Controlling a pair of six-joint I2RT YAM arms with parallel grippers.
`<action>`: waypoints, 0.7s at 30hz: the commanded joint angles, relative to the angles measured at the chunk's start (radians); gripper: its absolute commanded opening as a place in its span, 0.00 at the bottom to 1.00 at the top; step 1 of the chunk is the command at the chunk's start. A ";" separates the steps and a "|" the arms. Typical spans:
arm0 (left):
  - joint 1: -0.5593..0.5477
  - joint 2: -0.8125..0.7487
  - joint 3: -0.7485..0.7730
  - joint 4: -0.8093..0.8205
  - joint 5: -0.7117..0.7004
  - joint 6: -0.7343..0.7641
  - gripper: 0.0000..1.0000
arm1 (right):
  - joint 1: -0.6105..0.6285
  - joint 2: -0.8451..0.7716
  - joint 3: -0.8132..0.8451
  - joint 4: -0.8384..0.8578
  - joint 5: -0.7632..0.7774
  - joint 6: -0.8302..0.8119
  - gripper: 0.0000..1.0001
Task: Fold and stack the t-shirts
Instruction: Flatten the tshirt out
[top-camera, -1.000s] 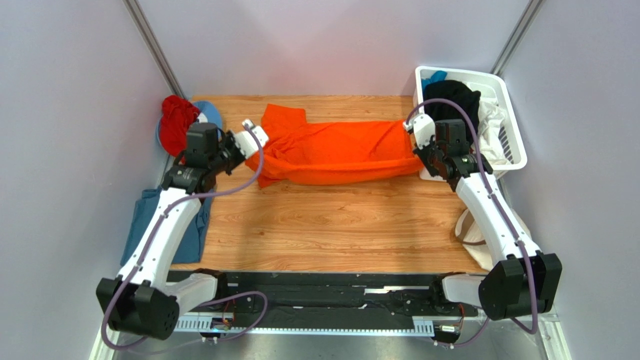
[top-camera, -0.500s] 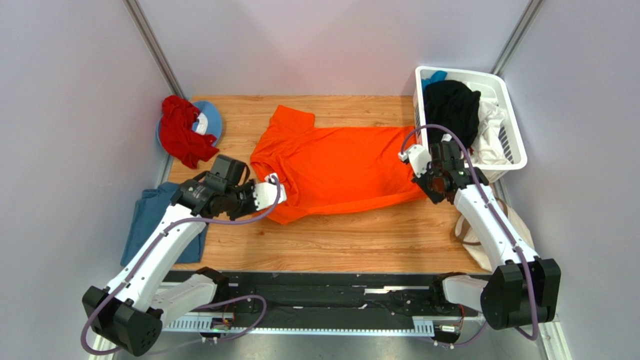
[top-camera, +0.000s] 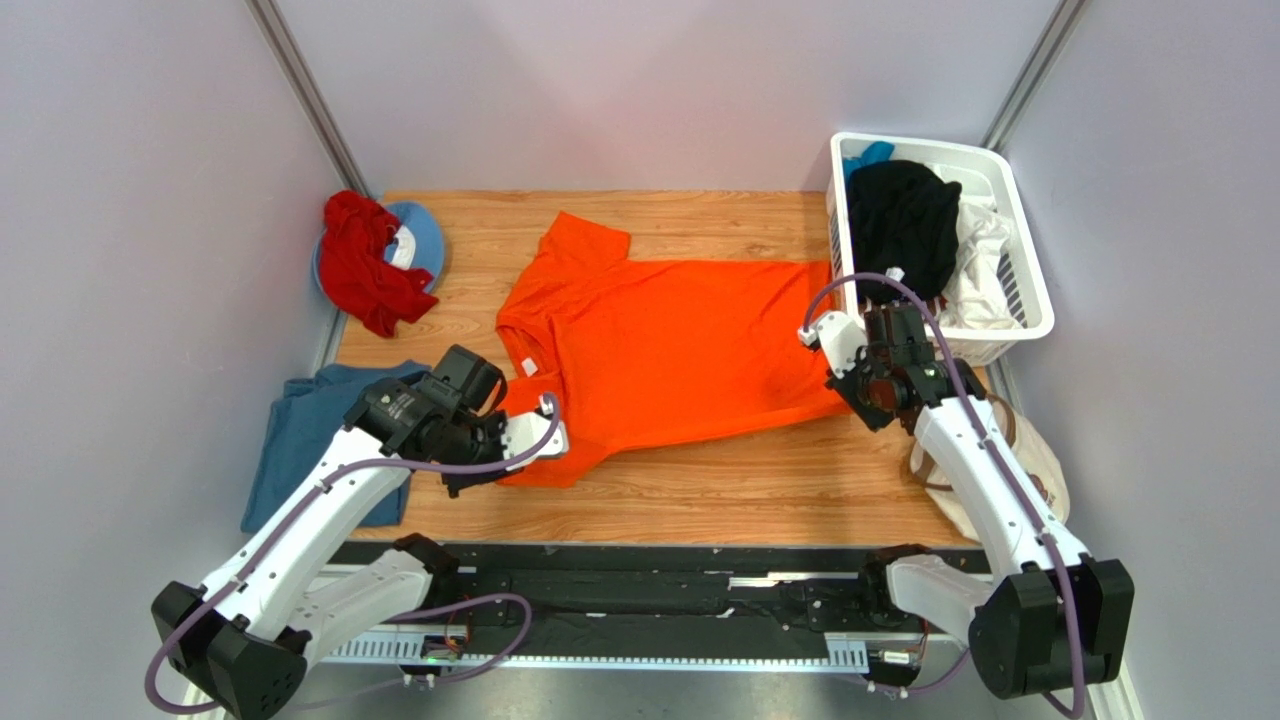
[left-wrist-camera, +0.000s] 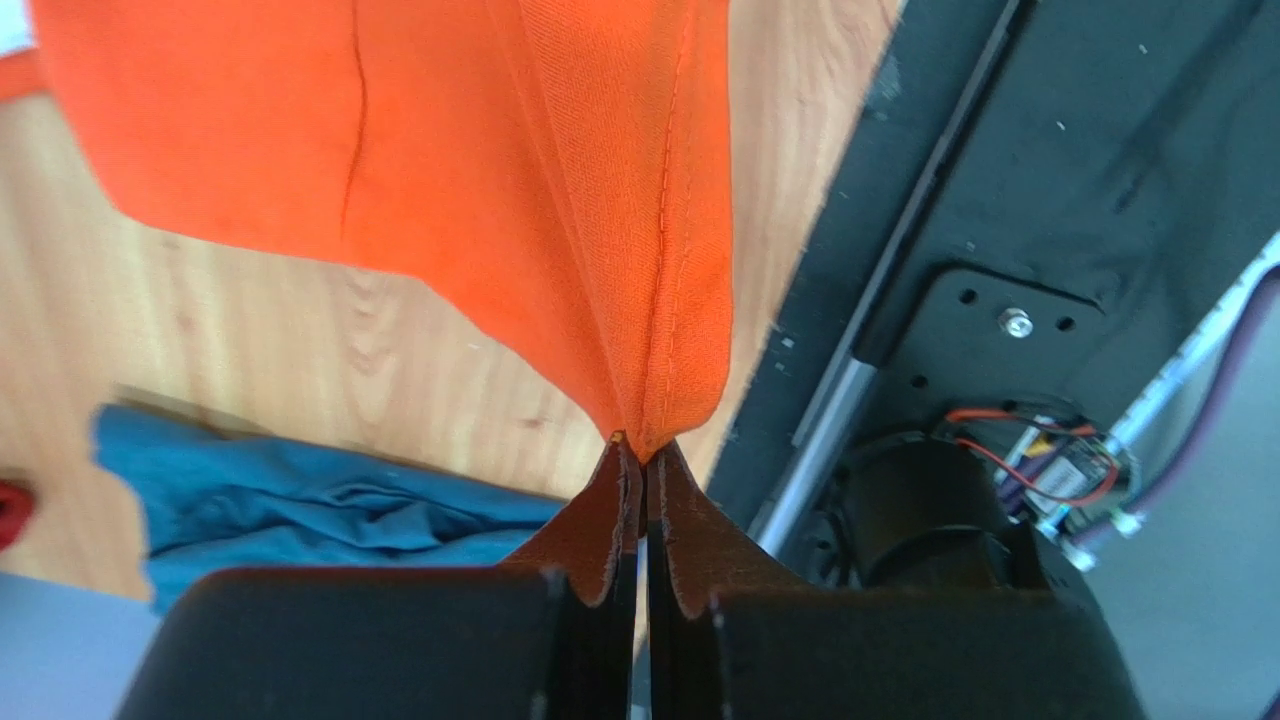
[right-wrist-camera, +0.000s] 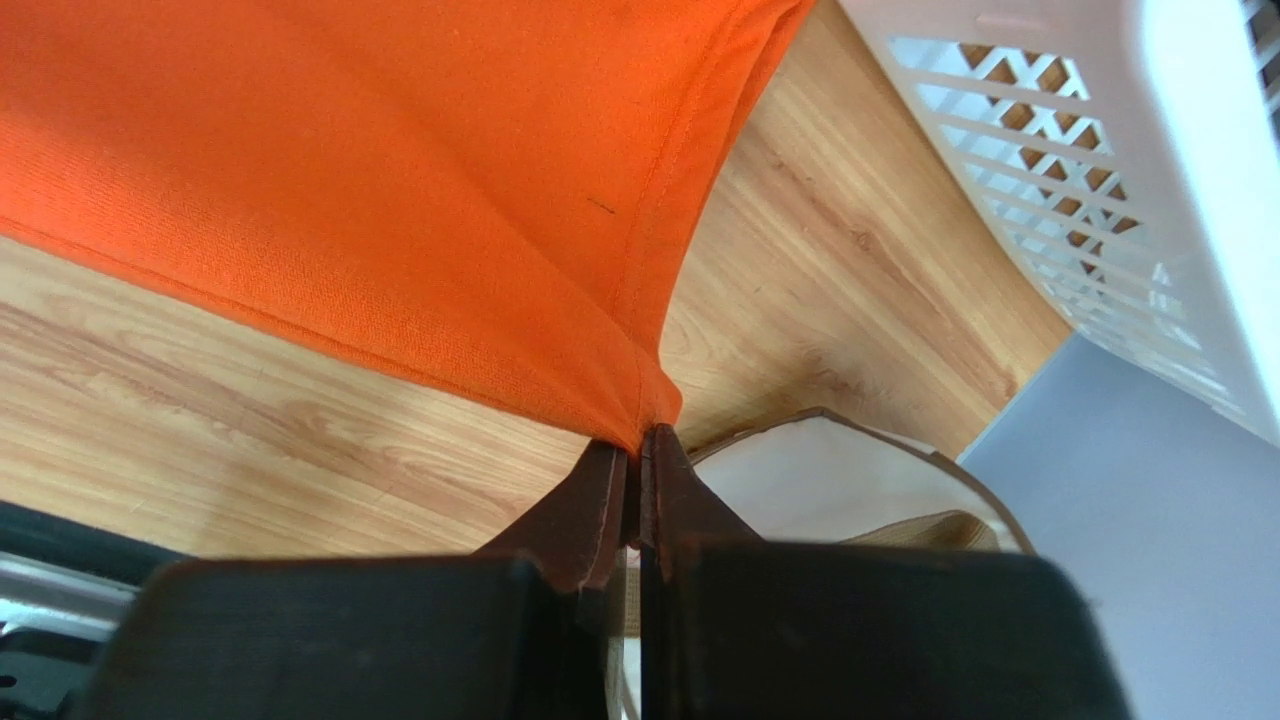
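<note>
Orange shirt (top-camera: 661, 353), fine-ribbed knit with stitched hems, spread nearly flat across the middle of the wood-grain table (top-camera: 751, 480). Left gripper (left-wrist-camera: 643, 458) and right gripper (right-wrist-camera: 642, 443) are each clamped on a hemmed corner (cloth tented into taut ridges there). White lattice basket (top-camera: 1029, 285) stands beside the right gripper.

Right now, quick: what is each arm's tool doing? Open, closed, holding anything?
Left tool: closed, pinching a hem corner of the orange t-shirt.
Right tool: closed, pinching another corner of the same shirt.
</note>
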 joint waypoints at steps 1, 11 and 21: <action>-0.012 -0.031 -0.040 -0.066 0.017 -0.060 0.00 | 0.008 -0.056 -0.031 -0.011 -0.009 0.004 0.00; -0.014 -0.057 -0.072 -0.063 0.010 -0.110 0.02 | 0.012 -0.102 -0.091 -0.016 0.000 0.009 0.07; -0.014 -0.093 -0.076 -0.093 0.006 -0.098 0.50 | 0.011 -0.167 -0.106 -0.051 0.025 0.007 0.52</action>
